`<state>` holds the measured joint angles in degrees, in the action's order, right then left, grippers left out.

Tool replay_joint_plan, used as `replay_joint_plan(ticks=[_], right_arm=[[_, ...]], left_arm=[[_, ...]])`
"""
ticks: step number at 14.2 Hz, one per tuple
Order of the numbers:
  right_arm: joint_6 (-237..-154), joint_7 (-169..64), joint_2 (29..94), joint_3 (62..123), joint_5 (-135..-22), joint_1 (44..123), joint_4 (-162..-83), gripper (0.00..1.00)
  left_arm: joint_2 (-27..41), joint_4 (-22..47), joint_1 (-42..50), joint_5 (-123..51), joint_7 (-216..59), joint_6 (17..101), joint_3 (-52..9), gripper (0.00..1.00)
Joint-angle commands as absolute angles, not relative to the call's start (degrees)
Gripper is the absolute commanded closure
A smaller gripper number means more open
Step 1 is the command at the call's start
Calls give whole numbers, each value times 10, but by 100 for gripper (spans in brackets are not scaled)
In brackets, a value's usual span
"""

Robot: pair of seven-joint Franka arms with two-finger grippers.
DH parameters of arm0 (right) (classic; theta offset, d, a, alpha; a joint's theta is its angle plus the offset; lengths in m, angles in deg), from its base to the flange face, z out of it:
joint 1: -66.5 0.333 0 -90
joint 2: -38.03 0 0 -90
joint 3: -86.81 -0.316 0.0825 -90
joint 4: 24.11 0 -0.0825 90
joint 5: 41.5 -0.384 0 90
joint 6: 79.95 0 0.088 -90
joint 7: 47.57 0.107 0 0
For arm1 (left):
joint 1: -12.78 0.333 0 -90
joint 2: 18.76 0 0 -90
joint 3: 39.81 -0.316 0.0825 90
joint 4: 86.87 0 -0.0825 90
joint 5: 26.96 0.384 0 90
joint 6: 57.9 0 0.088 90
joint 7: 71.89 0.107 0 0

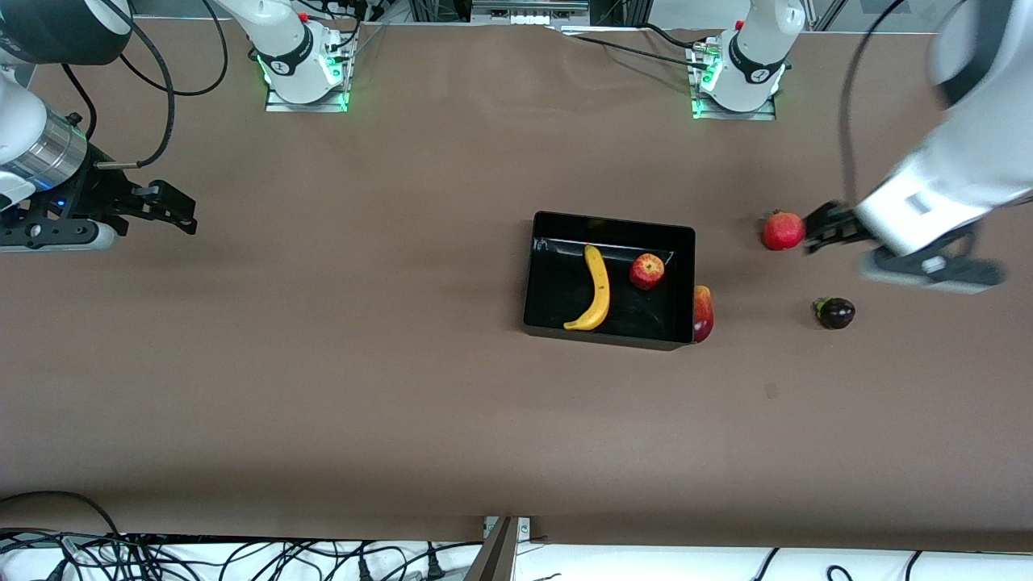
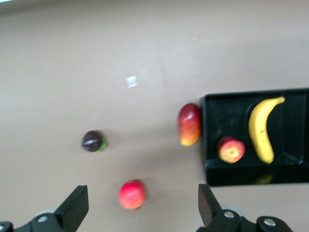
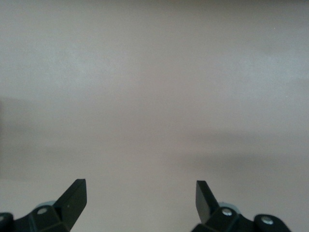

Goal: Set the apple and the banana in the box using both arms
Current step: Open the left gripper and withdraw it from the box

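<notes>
The black box (image 1: 536, 266) sits mid-table. The banana (image 1: 595, 288) and the apple (image 1: 647, 271) both lie inside it; they also show in the left wrist view, the banana (image 2: 262, 128), the apple (image 2: 231, 149) and the box (image 2: 207, 140). My left gripper (image 1: 817, 228) is open and empty, up in the air beside the uniformly red round fruit (image 1: 783, 231), toward the left arm's end of the table. My right gripper (image 1: 171, 211) is open and empty over bare table at the right arm's end.
A red-and-yellow mango (image 1: 703, 313) lies against the box's outer wall on the left arm's side. A dark purple fruit (image 1: 835, 312) lies nearer the front camera than the red round fruit. The left wrist view shows the red fruit (image 2: 132, 194), mango (image 2: 189, 124) and purple fruit (image 2: 92, 141).
</notes>
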<state>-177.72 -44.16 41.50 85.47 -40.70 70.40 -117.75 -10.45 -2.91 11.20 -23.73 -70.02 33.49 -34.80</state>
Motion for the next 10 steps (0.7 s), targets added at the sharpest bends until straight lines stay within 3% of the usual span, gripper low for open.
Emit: replay_joint_plan(ticks=[1,10], right_arm=[[-1771,-450,412,855,-418,701,-1175,0],[-1771,-451,411,855,-418,701,-1175,0]], left_arm=[[-175,43,114,-255,-669,338,-389,0],[-199,59,111,-272,-735,335,-399,0]])
